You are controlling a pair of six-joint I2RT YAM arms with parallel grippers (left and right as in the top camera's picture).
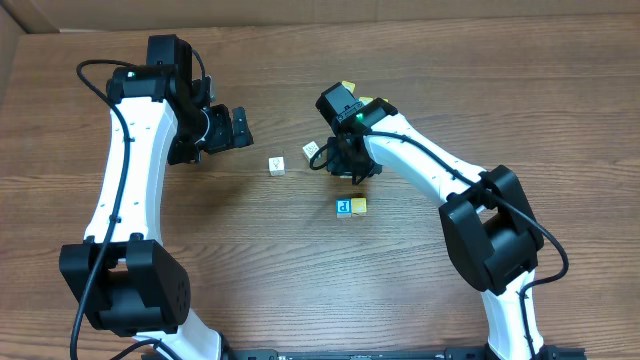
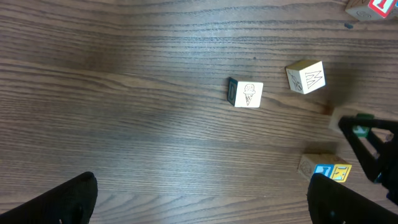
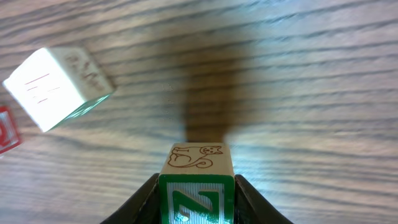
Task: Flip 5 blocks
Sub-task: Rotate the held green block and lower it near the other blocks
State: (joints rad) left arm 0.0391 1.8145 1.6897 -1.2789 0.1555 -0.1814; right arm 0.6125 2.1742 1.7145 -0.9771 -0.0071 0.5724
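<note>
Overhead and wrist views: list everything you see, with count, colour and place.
whitish blocks: two, pale wood, mid-table; one with an ice-cream drawing, the other nearer the right gripper.
green block: one, green letter face, clamped in the right gripper.
blue-faced block: one, touching a yellow-faced block; other yellow ones at the back, behind the right gripper.
red-faced block: one, left wrist view's top corner.
table: one, brown wood.
left gripper: one, black, open, empty.
right gripper: one, black, shut on the green block.

A first block (image 1: 276, 166) is set near the table's (image 1: 300, 280) middle; a second block (image 1: 311, 150) is found just right of it, slightly behind. Further right, a third block (image 3: 198, 186) is held between the right gripper's (image 3: 198, 202) fingers. Nearer the robot, a cube (image 1: 343, 207) is set touching a fourth block (image 1: 358, 205) on its right.
</note>
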